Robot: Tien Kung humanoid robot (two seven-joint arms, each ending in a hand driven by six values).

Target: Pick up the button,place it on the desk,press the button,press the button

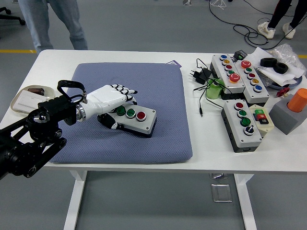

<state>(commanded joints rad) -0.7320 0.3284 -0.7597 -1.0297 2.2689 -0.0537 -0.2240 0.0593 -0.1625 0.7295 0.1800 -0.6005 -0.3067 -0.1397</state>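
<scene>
Button box (pixel 135 120), robot hand (pixel 109 99) gripping it

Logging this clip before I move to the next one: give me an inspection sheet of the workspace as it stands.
Surface: white table with a blue-grey pad on its left half.
Job's things: grey button box with two green buttons and one red, lying skewed on the pad.
Clutter: several more button boxes at right, an orange cylinder on a grey block, a shallow tray at far left.
Grippers: left hand grasps the button box's left end; right arm not in view.
Cables: black plug and lead right of the pad; black cables on the floor beyond.
Surroundings: grey floor; a person's legs behind the table.
</scene>
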